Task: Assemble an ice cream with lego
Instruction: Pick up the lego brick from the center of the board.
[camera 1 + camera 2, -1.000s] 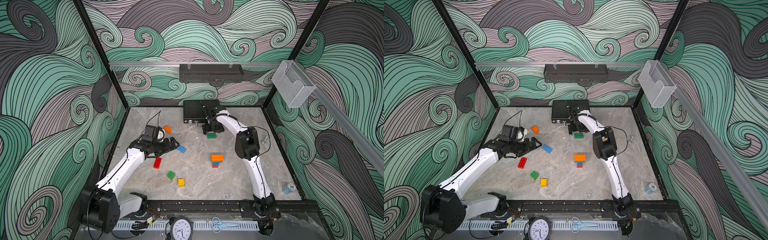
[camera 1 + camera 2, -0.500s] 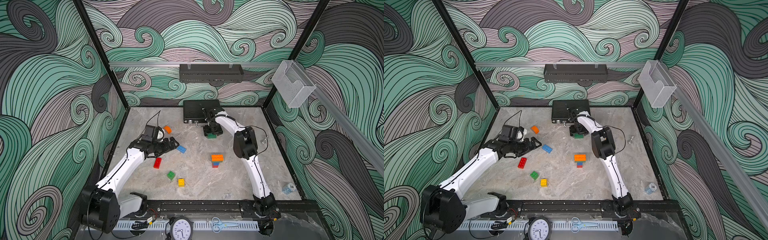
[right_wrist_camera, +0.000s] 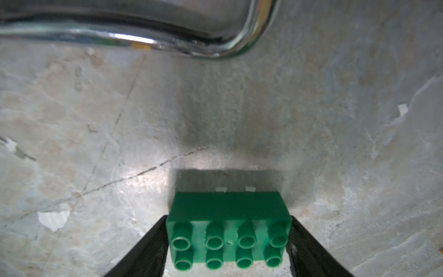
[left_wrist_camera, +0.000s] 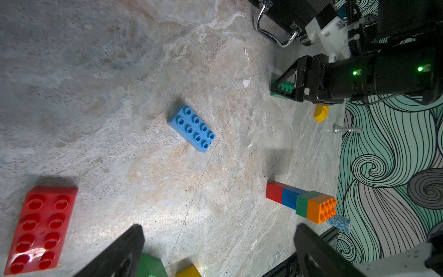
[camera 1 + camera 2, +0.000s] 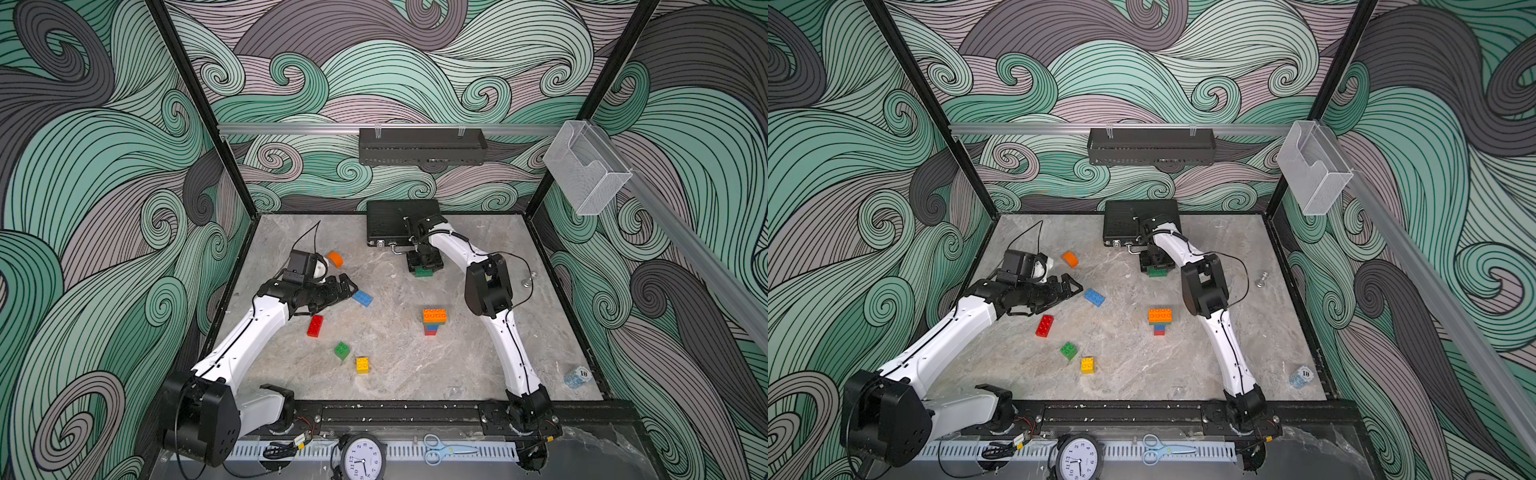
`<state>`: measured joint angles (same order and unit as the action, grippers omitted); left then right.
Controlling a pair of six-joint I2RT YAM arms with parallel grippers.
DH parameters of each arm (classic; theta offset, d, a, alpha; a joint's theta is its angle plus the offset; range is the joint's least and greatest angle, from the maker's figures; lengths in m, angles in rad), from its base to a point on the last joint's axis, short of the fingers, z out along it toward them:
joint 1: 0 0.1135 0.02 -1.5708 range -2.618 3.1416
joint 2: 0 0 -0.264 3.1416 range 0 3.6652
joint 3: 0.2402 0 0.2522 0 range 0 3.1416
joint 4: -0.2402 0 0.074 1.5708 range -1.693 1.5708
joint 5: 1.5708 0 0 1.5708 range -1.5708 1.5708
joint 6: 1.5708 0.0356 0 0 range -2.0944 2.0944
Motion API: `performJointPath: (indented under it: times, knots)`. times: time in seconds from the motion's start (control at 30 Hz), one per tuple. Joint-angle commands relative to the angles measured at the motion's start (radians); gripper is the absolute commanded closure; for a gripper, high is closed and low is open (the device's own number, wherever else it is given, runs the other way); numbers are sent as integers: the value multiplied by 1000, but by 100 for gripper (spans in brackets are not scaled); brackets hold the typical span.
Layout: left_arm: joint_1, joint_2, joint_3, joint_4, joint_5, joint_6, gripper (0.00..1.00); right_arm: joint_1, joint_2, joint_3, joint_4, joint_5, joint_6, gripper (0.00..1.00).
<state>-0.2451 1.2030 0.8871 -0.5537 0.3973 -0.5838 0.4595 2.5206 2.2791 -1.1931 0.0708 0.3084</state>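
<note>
The lego [image 5: 434, 316] is spread out on the grey table [image 5: 436, 374]. A long green brick [image 3: 227, 208] is at the back, studs up, just beside the shiny handle [image 3: 143, 40] of the black case [image 5: 390, 222]. The right gripper [image 3: 227, 239] reaches down on it from above. Its two fingers [image 3: 148, 244] are closing on the short ends of the brick, one at each end, but it is not yet clamped on the brick.

A tower [image 5: 1160, 320] stands near the middle of the table, a bit to the right. It has a red brick at the bottom, then blue, then green, with orange on top.

The left gripper [image 5: 348, 286] hangs high over the left side of the table. Its fingers are wide apart and hold nothing. It points at a blue brick [image 4: 191, 127] that lies flat just past the fingertips. A red brick [image 5: 315, 326] lies flat near the left arm. A small green brick [image 5: 342, 350] and a yellow brick [image 5: 362, 365] sit close together, nearer the front. An orange half-round [image 5: 335, 259] lies at the back left, near the left wrist. A yellow half-round [image 4: 321, 113] shows in the left wrist view, on the table close to the right gripper.
</note>
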Motion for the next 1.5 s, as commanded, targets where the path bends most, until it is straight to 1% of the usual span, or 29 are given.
performJointPath:
  times: [0.0,0.3,0.5,0.57,1.0,1.2,1.47]
  knots:
    - [8,-8,19,3,12,19,2,0,9,11,-25,9,15,30]
    - [10,-15,17,3,14,18,2,-1,-10,22,-25,22,13,38]
    - [10,-16,18,8,18,18,2,0,-99,-19,-49,28,18,40]
    - [10,-16,16,11,23,19,2,0,-137,-52,-54,29,23,40]
    - [10,-19,-12,55,56,16,2,41,-537,-424,-63,15,110,41]
    - [10,-11,-18,70,79,23,2,102,-693,-547,-112,7,175,41]
    - [9,-14,-24,74,103,36,2,209,-866,-686,-148,5,303,41]
